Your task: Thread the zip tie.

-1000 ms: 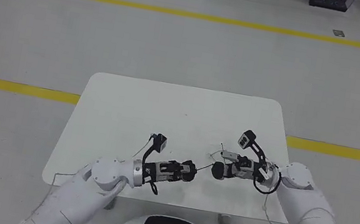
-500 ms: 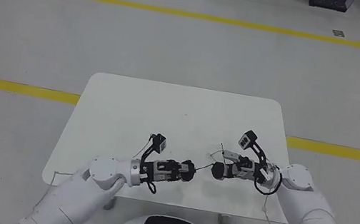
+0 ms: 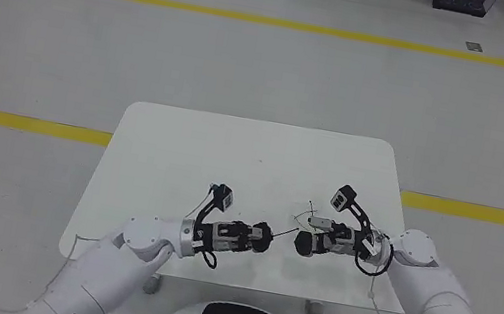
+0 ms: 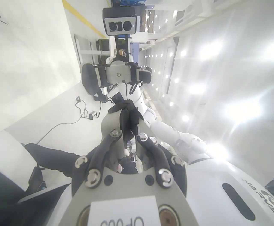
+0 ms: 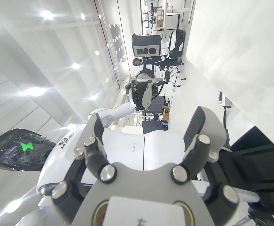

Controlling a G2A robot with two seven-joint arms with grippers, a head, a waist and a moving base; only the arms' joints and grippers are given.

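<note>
Nearest the robot, low over the near edge of the table (image 3: 254,147) at about 6 o'clock, the two claws are facing each other almost tip to tip.

The left gripper (image 3: 265,233) is pinching narrow on a dark strip that I am taking for one end of the zip tie (image 3: 285,231). The rest of the tie is showing as a fine line, sticking out of those fingertips toward 2 o'clock and apparently hanging clear of the tabletop.

The right gripper (image 3: 301,243) is sitting at 3 o'clock from the left one. Its fingers are standing wide apart and gripping nothing.

The tie's long axis is running nearly along the line between the two claws, angling slightly toward the far side. Its free tip is ending just beside the right gripper, at roughly that claw's 10 o'clock. So the right arm is the nearer one to the loose end. To my eye the catch depends on bringing those open fingers a touch toward 12 o'clock to meet the tip.

Farther off, the tabletop is stretching toward 12 o'clock, and beyond it a yellow floor line (image 3: 25,122) is crossing from 9 to 3.
</note>
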